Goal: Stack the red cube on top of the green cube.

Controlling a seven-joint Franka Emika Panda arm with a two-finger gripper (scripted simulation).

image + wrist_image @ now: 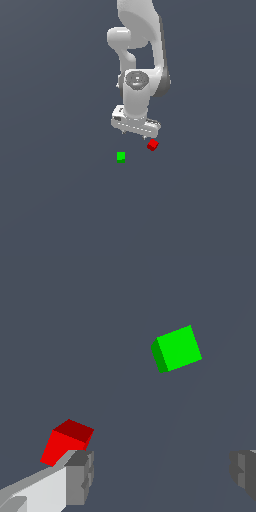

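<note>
Matte red cube [65, 443] and green cube [177, 348] (apart); gripper [162, 473] spread, holding nothing.

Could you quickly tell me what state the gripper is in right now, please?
Gripper: open, fingers spread wide and holding nothing; the red cube sits just beyond one finger, not between them.
</note>
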